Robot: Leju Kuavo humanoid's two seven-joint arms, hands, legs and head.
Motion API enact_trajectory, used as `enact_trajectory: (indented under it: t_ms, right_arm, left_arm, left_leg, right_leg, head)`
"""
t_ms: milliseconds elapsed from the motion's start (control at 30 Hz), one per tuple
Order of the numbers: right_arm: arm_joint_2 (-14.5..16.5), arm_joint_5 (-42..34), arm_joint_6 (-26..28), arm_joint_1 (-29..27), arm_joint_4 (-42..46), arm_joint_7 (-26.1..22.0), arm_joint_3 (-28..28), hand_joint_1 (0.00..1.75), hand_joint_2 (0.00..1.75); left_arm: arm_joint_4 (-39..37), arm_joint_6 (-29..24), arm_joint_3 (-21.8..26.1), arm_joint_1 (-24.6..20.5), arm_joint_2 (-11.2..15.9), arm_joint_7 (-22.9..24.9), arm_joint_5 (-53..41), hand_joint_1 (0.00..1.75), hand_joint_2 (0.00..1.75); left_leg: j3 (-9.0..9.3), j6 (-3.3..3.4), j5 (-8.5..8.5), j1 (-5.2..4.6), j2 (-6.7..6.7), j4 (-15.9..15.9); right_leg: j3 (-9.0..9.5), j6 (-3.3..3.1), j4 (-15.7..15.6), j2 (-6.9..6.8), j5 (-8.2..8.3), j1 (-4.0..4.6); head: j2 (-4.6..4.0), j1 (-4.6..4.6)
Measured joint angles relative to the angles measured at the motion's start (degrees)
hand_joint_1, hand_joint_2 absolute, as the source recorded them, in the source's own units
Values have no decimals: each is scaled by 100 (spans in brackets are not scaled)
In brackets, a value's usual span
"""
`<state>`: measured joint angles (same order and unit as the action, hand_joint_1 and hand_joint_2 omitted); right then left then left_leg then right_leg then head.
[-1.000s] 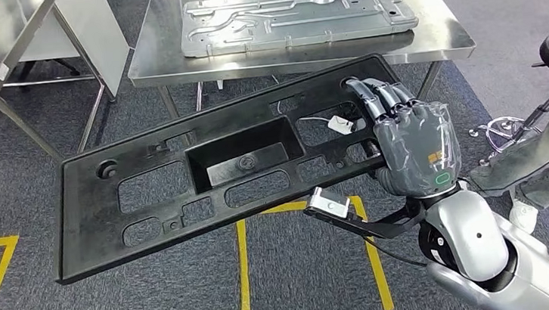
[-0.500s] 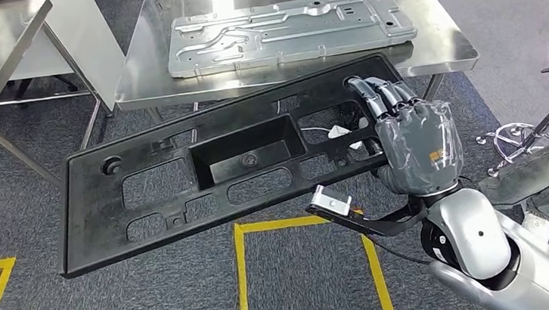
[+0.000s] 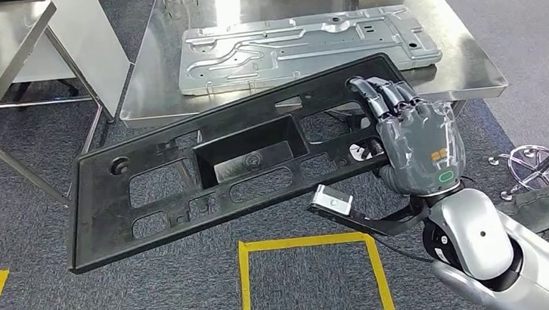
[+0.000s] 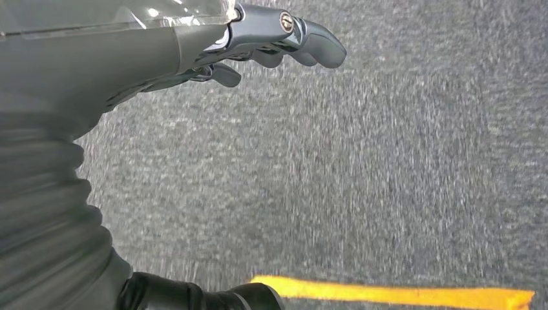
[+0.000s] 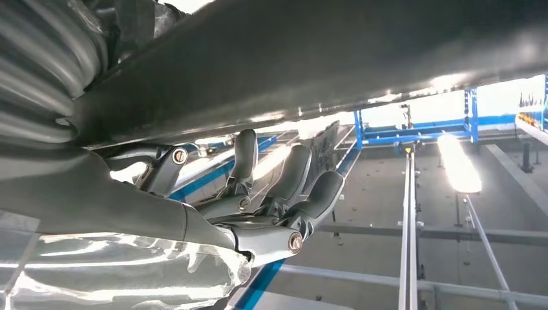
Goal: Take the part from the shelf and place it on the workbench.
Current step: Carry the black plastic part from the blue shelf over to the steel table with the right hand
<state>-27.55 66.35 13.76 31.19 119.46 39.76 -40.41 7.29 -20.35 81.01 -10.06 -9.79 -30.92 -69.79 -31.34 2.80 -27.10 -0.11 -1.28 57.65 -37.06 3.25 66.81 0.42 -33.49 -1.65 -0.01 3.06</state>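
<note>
My right hand (image 3: 415,145) grips one end of the long black part (image 3: 234,166), a flat moulded panel with cut-outs and a central recess, held tilted before the workbench (image 3: 476,67); my left hand (image 4: 194,45) hangs with open fingers holding nothing

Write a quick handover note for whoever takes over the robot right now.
Right hand grips one end of the black part, held tilted in the air, its far edge over the workbench's near edge.
Left hand hangs over the carpet, holding nothing, fingers open.
Workbench is straight ahead; a metal panel lies on it.
Done: part is off the shelf.
Left: set it on the workbench and let go.
</note>
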Motion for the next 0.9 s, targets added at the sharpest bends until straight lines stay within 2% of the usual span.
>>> enact_trajectory:
  t_ms: [67,100,167,233,300,367,400,433,467,533,567,600,667,733,800,867,900]
  right_arm:
    - [-1,-10,-14,-2,-5,-1,-3,175,175]
    - [-1,-17,-25,-4,-8,-1,-6,175,175]
    - [0,-29,-52,3,-11,-1,-11,175,175]
    - [-3,-30,-69,13,-13,0,-11,175,175]
    - [-9,-31,-76,17,-14,0,-11,175,175]
    - [-12,-39,-95,19,-15,0,-11,175,175]
    - [-12,-49,-120,19,-17,-1,-11,175,175]
    - [-12,-61,-156,21,-19,-2,-11,175,175]
    - [-12,-77,-202,29,-23,-3,-11,175,175]
    - [-12,-110,-294,74,-34,-4,-11,175,175]
    - [-14,-130,-336,102,-42,-3,-11,175,175]
    - [-21,-150,-367,124,-51,-2,-11,175,175]
    - [-37,-193,-406,140,-69,0,-11,175,175]
    - [-57,-220,-420,137,-84,-1,-10,175,175]
    - [-86,-236,-428,136,-97,-1,-7,175,175]
    - [-112,-245,-435,114,-116,2,-3,175,175]
    - [-122,-248,-440,92,-128,2,-2,175,175]
  left_arm:
    - [-1,-83,7,-5,-8,31,0,0,175]
    - [-2,-125,11,-8,-11,39,0,0,175]
    - [-3,-180,20,-11,-15,41,0,0,175]
    - [-3,-196,23,-13,-15,31,0,0,175]
    - [-3,-201,26,-22,-15,10,-8,0,175]
    - [-3,-196,29,-15,-16,-25,-28,0,175]
    - [-3,-185,29,-8,-18,-45,-44,0,175]
    - [-3,-166,29,-3,-19,-65,-61,0,175]
    - [-3,-143,30,-3,-20,-83,-80,0,175]
    - [-3,-102,30,-11,-9,-99,-114,0,175]
    - [-3,-90,30,-19,-1,-105,-126,0,175]
    - [-3,-81,31,-24,8,-109,-135,0,175]
    - [-3,-73,32,-28,12,-116,-149,0,175]
    - [-3,-69,32,-25,11,-117,-158,0,175]
    - [-3,-66,38,-36,10,-117,-170,0,175]
    - [-3,-63,52,-46,10,-117,-193,0,175]
    - [-3,-60,61,-45,10,-116,-207,0,175]
  left_leg:
    - [57,-70,-131,3,-22,85]
    - [68,-116,-179,-5,-31,127]
    - [72,-186,-235,-19,-33,167]
    - [19,-234,-314,-9,10,282]
    - [-250,-283,-559,14,62,765]
    - [-668,-313,-833,28,84,1437]
    - [-813,-310,-861,27,87,1615]
    - [-860,-287,-775,19,88,1591]
    - [-798,-237,-579,2,88,1352]
    - [-534,-76,-125,-67,97,623]
    - [-435,-9,-3,-105,100,334]
    - [-386,37,57,-136,103,180]
    - [-365,72,95,-157,100,63]
    - [-272,89,209,-115,111,-81]
    - [-185,91,279,-67,124,-194]
    - [-178,87,275,-61,121,-197]
    - [-178,78,262,-59,117,-185]
  right_leg:
    - [23,-34,-489,-23,635,-7]
    - [25,-86,-587,-32,816,-4]
    - [44,-209,-570,-40,864,3]
    - [72,-282,-587,-40,875,-7]
    - [94,-326,-604,-45,865,-5]
    - [96,-352,-605,-46,847,16]
    - [100,-362,-605,-44,838,32]
    - [109,-371,-605,-42,830,55]
    - [124,-380,-607,-40,822,82]
    - [154,-386,-621,-39,812,119]
    - [162,-376,-636,-39,814,119]
    - [162,-355,-654,-39,819,106]
    - [172,-288,-703,-39,835,88]
    - [178,-234,-680,-40,793,96]
    - [11,-195,-267,-38,538,98]
    - [-324,-152,441,-38,212,80]
    - [-446,-130,668,-39,159,68]
  head:
    - [-1,-11]
    - [-1,-19]
    - [-1,-26]
    - [-1,-19]
    - [-1,-4]
    - [-1,4]
    - [-1,5]
    - [-1,5]
    - [-1,6]
    - [-1,-1]
    - [-1,-4]
    - [-1,-5]
    - [-1,4]
    - [-1,5]
    - [-1,-8]
    - [-1,-14]
    - [-1,-13]
